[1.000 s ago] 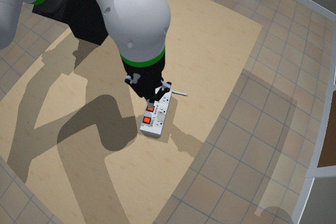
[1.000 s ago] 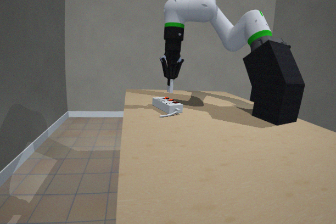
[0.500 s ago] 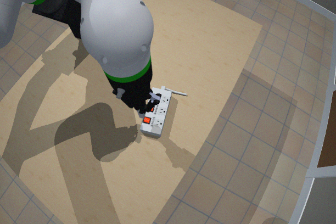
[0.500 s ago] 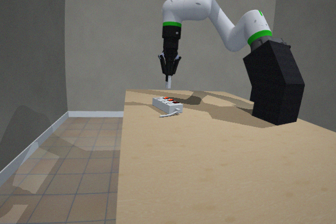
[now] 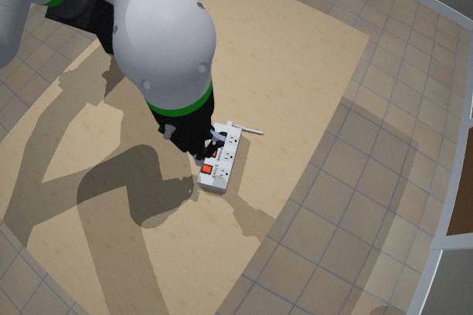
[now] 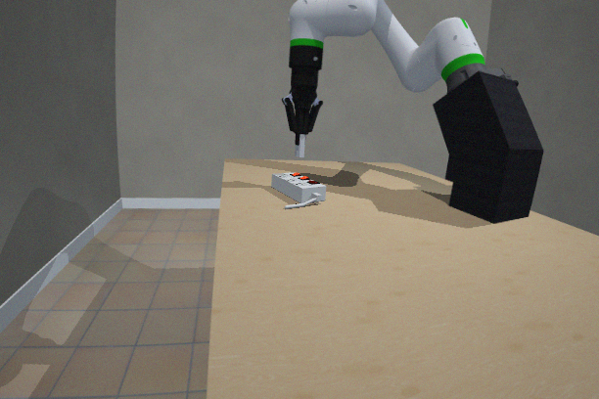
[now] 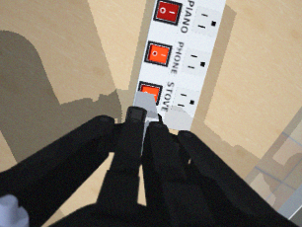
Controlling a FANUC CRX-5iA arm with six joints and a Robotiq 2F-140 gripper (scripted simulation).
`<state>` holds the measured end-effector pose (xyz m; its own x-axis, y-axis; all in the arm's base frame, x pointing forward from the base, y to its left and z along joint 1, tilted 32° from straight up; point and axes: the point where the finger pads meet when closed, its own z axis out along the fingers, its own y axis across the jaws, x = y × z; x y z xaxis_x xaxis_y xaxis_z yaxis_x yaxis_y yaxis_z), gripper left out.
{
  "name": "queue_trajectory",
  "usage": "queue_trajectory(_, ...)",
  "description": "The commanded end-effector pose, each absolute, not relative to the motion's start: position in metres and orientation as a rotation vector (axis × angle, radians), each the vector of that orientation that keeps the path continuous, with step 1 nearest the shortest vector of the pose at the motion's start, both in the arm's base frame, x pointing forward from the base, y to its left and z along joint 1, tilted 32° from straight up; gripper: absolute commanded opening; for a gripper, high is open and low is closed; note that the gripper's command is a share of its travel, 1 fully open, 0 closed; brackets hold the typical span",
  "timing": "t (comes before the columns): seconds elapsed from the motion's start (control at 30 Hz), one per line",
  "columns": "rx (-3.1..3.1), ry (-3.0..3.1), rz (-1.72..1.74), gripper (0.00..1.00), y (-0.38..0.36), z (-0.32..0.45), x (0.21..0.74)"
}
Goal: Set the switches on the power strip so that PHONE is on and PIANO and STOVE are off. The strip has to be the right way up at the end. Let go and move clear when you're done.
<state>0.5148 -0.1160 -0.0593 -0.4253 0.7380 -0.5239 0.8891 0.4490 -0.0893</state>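
A white power strip [image 5: 226, 162] [image 6: 294, 186] [image 7: 209, 46] lies face up on the wooden table [image 5: 290, 56] [image 6: 391, 291], near its edge. In the wrist view its three red rocker switches are labelled PIANO [image 7: 167, 11], PHONE [image 7: 158, 53] and STOVE [image 7: 149, 92]. PIANO looks darker red; PHONE and STOVE glow brighter orange. My gripper [image 5: 202, 156] [image 6: 299, 151] [image 7: 142, 106] is shut on a light grey stick-like piece, pointing down. It hangs a short way above the strip, with its tip over the STOVE switch and partly hiding it.
A short white cord stub [image 5: 249, 129] [image 6: 303, 203] sticks out of the strip's PIANO end. The arm's black pedestal [image 6: 489, 155] [image 5: 77, 10] stands on the table behind. The table edge [image 6: 221, 223] drops to a tiled floor [image 6: 122, 291] just beyond the strip.
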Motion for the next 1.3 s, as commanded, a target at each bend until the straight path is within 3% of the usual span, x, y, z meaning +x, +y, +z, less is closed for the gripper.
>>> queue_trajectory(0.0,1.371,2.293,-0.499,0.0,-0.116,-0.059,0.515)
queue_trajectory(1.27,1.371,2.293,-0.5,0.0,-0.123,-0.072,0.518)
